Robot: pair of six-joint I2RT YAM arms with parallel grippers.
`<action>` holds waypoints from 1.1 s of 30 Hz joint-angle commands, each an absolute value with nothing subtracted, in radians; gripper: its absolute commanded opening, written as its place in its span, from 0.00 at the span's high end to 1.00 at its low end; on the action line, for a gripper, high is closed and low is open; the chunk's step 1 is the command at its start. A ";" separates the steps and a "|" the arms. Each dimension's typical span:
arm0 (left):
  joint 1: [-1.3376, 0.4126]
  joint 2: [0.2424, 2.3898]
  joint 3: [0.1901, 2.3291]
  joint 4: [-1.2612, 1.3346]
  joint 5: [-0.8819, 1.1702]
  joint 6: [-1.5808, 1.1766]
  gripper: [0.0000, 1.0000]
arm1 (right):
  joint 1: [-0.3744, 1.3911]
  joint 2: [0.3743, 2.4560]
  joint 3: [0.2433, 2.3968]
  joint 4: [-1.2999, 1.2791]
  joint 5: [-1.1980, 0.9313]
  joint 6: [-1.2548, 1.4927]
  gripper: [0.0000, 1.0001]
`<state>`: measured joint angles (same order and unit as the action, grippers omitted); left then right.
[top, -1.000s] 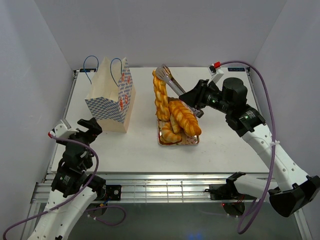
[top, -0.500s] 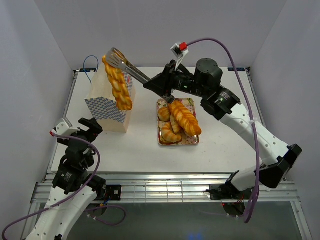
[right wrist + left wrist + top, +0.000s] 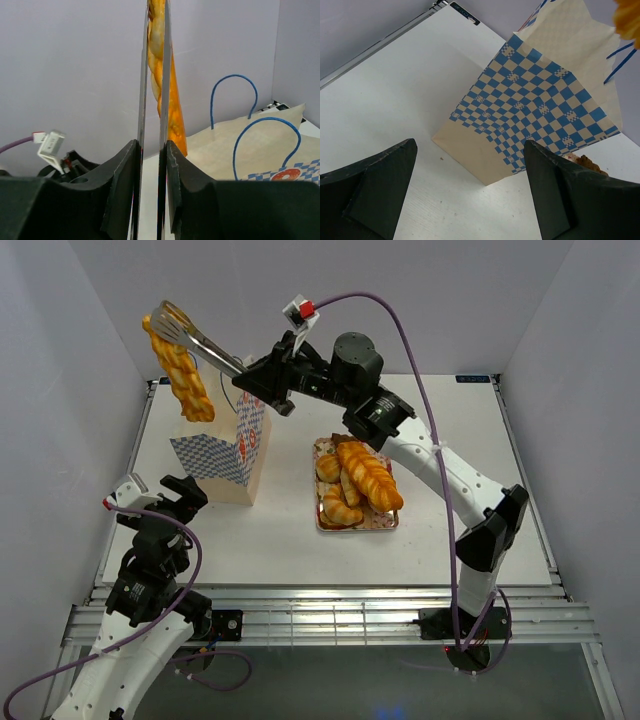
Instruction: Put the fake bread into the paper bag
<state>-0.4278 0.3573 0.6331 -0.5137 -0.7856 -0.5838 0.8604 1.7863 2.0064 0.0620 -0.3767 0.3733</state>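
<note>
A long glossy twisted loaf of fake bread [image 3: 180, 375] hangs from metal tongs [image 3: 205, 343], high above the far left side of the paper bag [image 3: 225, 445]. My right gripper [image 3: 265, 385] is shut on the tongs' handles. In the right wrist view the tongs [image 3: 141, 100] pinch the loaf [image 3: 170, 110], with the bag's tan top [image 3: 250, 145] and blue cord handles below. More golden breads [image 3: 368, 478] lie on the floral tray [image 3: 357, 527]. My left gripper [image 3: 180, 490] is open near the bag's front corner, and the checkered bag [image 3: 535, 110] stands beyond its open fingers [image 3: 555, 200].
The tray sits right of the bag at mid-table. The right arm reaches across above the bag and tray. White walls close in the left, right and back sides. The left arm stays low at the table's near left corner.
The right arm has swung the tongs and loaf leftwards and upwards, from over the tray to above the bag's far left side. The left arm has not moved.
</note>
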 commanded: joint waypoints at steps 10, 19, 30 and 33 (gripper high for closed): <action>-0.430 0.374 0.647 -0.482 -0.759 -0.555 0.02 | 0.861 1.885 2.083 0.179 -0.268 0.264 0.92; -0.430 0.373 0.638 -0.466 -0.724 -0.542 0.02 | 0.861 1.899 2.037 0.186 -0.226 0.262 0.83; -0.430 0.391 0.621 -0.423 -0.640 -0.483 0.02 | 0.845 1.893 1.979 0.187 -0.221 0.296 0.44; -0.430 0.391 0.621 -0.422 -0.640 -0.482 0.02 | 0.844 1.894 1.983 0.186 -0.221 0.296 0.43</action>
<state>-0.4278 0.3851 0.6273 -0.4389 -0.6617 -0.4980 0.8501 1.9091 1.9724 0.1081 -0.2333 0.2878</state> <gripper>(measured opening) 0.979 0.567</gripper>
